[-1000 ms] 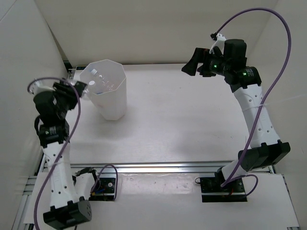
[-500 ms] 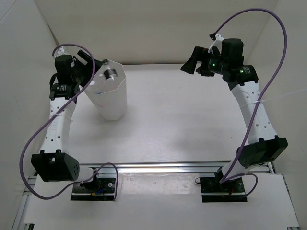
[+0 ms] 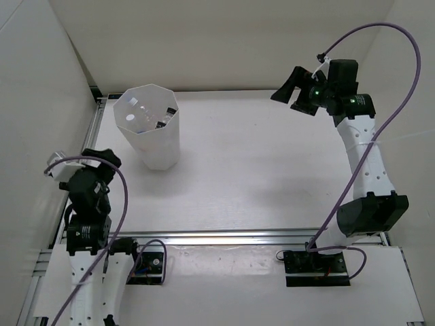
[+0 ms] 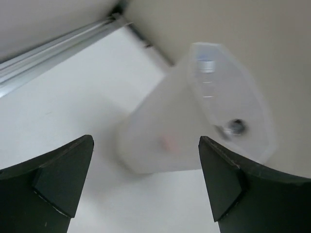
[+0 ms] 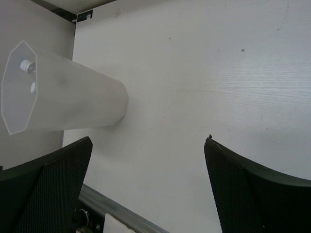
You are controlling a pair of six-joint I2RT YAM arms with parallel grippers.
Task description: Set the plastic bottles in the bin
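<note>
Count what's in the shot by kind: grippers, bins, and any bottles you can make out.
Grippers: 2, the left gripper and the right gripper, both open.
Bins: 1, the bin.
Bottles showing inside it: 3, two pale-capped bottles and a black-capped bottle; more may be hidden.
Total: 6.

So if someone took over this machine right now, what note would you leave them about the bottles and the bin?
Left gripper: open, empty, raised near its own base.
Right gripper: open, empty, raised at the far right.
The tall white translucent faceted plastic bin stands upright at the far left. Small clear plastic bottles lie inside it; I cannot count them.
Done: no bottle shows outside the bin.
Left: likely nothing; just check that all are in.
</note>
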